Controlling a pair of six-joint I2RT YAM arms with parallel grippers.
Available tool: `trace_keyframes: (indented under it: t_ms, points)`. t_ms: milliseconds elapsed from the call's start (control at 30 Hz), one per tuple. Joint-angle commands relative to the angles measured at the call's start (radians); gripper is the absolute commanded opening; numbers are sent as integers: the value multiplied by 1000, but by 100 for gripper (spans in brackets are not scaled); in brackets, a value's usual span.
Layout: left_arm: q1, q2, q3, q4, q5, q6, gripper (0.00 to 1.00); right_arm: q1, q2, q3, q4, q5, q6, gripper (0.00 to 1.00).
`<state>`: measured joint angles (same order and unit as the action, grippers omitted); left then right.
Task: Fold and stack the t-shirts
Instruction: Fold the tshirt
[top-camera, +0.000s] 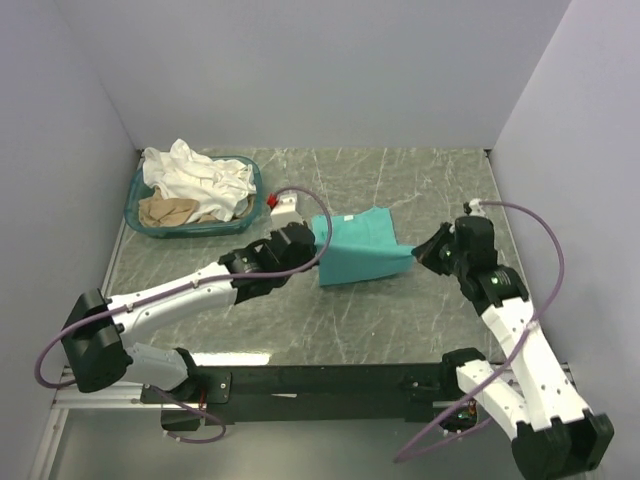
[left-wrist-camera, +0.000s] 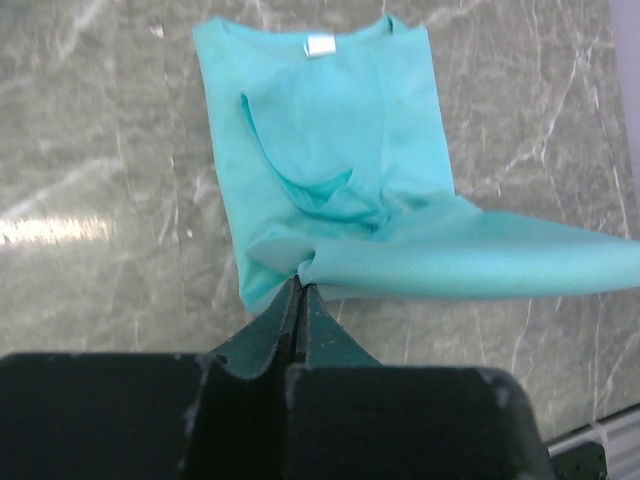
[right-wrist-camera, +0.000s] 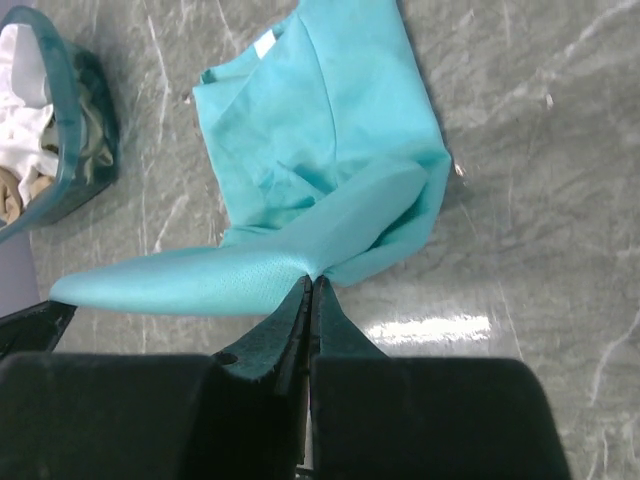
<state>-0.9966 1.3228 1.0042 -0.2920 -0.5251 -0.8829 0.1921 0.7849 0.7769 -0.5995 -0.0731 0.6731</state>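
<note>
A grey-green marbled table enclosed on 3 sides by pale walls, shown from above and from the 2 wrist cameras. The teal-green t-shirt lies near the middle of the table, between the 2 arms. It is partly folded, and its neck label faces up at the end farthest from the left wrist camera. One edge of the shirt is raised off the surface and drawn into a taut band between the grippers; the remainder rests flat on the table. The left gripper has its fingers pressed together, pinching the cloth at one end of the band, with fabric bunched just ahead of the tips. The right gripper is likewise closed, with no gap visible, nipping the other end of the band. In the overhead view the left gripper sits at the shirt's left side and the right gripper at its right corner. An oval teal basket stands at the far left corner of the table, well apart from the teal-green t-shirt. It holds crumpled white t-shirts heaped above the rim and a beige t-shirt lower down, toward its near side. A purple cable loops from each arm.
</note>
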Motion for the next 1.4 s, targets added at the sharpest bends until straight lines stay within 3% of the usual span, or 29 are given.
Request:
trace_keyframes:
  t_ms: [0,400,633,1367]
  points:
    - [68,30,72,66,63,104,1,-6,75,112,95,53,-33,0]
    - [225,266,295,5,139,176,1,-60,399,283,193,-13,-69,0]
    - [282,375,359,-7,160,185,1,-106,637,377,250,-112,-81,0]
    - [450,720,582,-16,300,208,1,-106,1182,709,326,-149,-101,2]
